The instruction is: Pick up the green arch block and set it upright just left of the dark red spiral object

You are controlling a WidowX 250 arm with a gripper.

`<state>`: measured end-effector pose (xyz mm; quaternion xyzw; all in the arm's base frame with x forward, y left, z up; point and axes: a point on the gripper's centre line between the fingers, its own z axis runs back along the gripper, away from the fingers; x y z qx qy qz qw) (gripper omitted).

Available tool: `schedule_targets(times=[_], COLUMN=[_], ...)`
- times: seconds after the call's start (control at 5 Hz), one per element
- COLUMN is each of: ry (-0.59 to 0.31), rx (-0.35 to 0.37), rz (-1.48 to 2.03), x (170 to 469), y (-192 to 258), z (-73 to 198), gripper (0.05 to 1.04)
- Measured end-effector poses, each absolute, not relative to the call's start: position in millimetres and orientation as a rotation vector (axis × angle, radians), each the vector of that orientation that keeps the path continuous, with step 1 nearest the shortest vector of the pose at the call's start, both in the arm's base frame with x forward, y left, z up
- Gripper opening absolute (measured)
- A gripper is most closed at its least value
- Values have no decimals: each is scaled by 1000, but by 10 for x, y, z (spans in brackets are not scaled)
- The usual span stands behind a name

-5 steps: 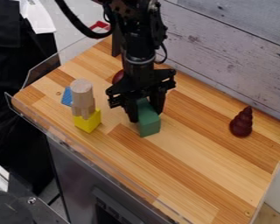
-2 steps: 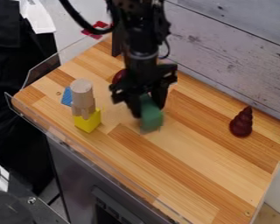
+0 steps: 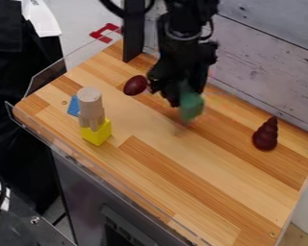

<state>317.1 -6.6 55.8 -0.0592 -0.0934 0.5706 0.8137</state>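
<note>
Gripping the green block between closed jaws, the gripper has shifted it away from the yellow block toward the plank wall, above the tabletop; relocation appears under way

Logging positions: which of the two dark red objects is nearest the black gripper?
The smooth dark red egg shape, beside the gripper holding a green block; the other, a dark red tiered cone, stands farther off, toward the view's right edge.

We see green, yellow and blue blocks, a tan cylinder, maroon egg and cone, brown-striped tabletop and greyish-white, dark-flecked wall.We see a green block, yellow block, blue block, tan cylinder, maroon egg, maroon cone, brown-striped tabletop and greyish, dark-flecked wall.
</note>
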Motion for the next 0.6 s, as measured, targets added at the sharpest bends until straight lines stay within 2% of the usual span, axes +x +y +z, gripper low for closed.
schedule_targets(times=[0.6], ry=[-184], rx=[-197], rz=[1321], x=[3222], y=[-389], z=[420], gripper=[560])
